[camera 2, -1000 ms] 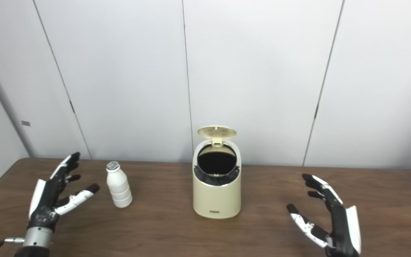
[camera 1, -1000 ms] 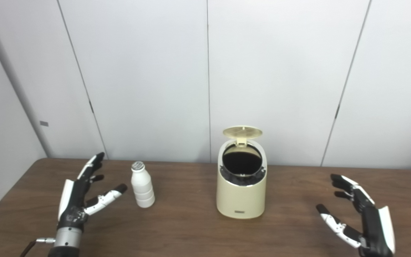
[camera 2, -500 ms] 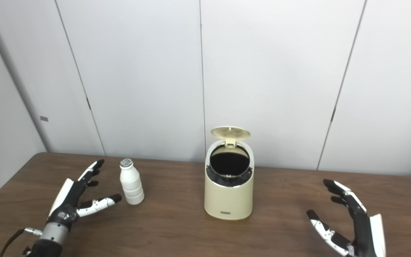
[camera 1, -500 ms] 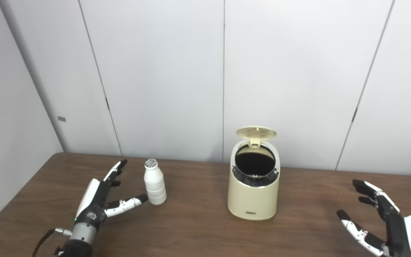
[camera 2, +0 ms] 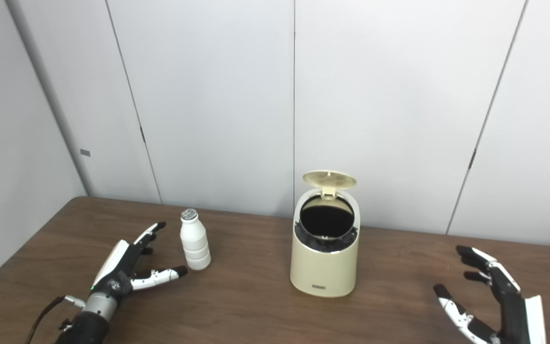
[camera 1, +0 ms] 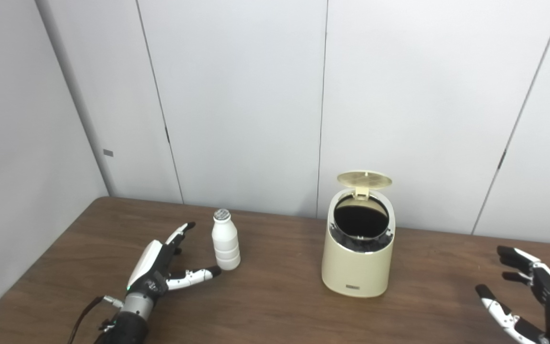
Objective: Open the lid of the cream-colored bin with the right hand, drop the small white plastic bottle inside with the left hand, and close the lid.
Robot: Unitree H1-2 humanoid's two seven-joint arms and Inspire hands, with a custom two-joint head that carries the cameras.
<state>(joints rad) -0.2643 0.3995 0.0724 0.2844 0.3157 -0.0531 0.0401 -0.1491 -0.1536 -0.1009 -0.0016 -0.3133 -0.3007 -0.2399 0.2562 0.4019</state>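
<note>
With the bin (camera 2: 323,258) lid (camera 2: 329,179) already up, the spread, empty left hand (camera 2: 129,267) sat beside the upright bottle (camera 2: 195,241), needing to close around it next.

Black-and-white right hand (camera 1: 537,298) cut off by bottom-right corner. Cream-coloured plastic bin (camera 1: 357,260) interior black, contents unreadable; small front label illegible.
</note>
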